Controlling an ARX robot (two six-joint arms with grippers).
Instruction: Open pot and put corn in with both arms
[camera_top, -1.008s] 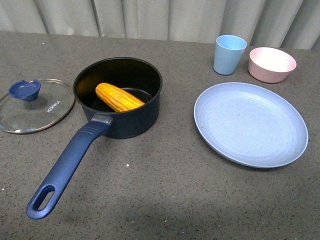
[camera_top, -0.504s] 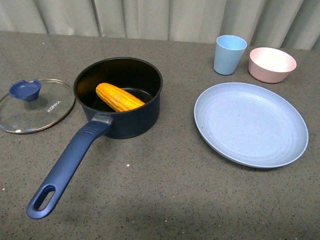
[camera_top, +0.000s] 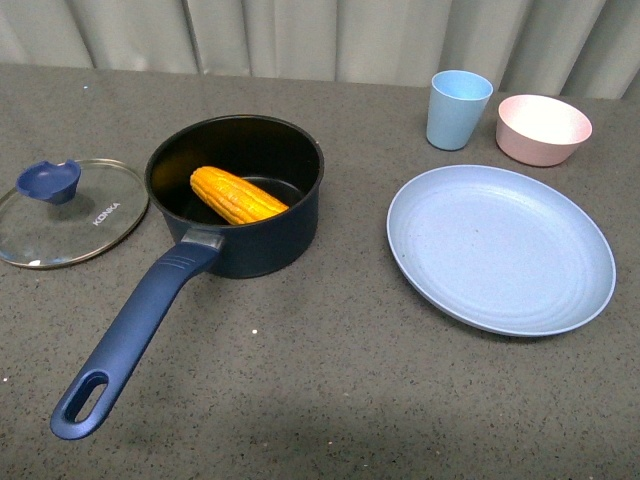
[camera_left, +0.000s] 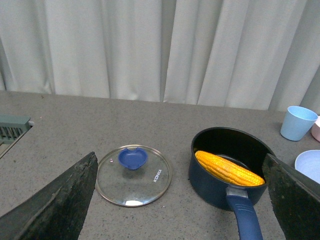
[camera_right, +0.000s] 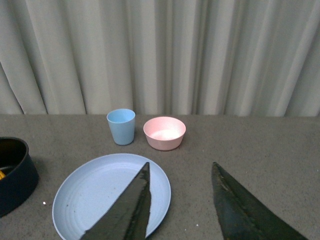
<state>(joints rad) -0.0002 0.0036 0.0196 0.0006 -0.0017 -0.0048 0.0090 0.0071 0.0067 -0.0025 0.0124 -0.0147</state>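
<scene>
On the speckled dark grey counter (camera_top: 330, 380) stands the dark navy saucepan with a black interior (camera_top: 236, 196), uncovered, its long blue handle with a hole at the end (camera_top: 130, 335) reaching toward the near left corner of the front view. Inside the pot lies the whole yellow-orange corn cob (camera_top: 238, 195), slanted across the bottom with one end propped against the left inner wall. The round glass lid with a metal rim and a blue knob (camera_top: 68, 211) lies flat on the counter just beside the pot on its left, knob up, the KONKA lettering readable near its edge.

To the right of the pot, apart from it, sits a wide light blue plate (camera_top: 500, 248). Behind the plate stand a light blue cup (camera_top: 458, 109) and, just to its right, a pink bowl (camera_top: 544, 129). Pale pleated curtains (camera_top: 320, 38) close off the back.

Neither arm appears in the front view. In the left wrist view the left gripper (camera_left: 180, 200) has its two dark fingers spread wide, with nothing between them, raised above the counter with the lid and pot seen in the gap. In the right wrist view the right gripper (camera_right: 181, 205) is partly closed and empty, above the plate.
</scene>
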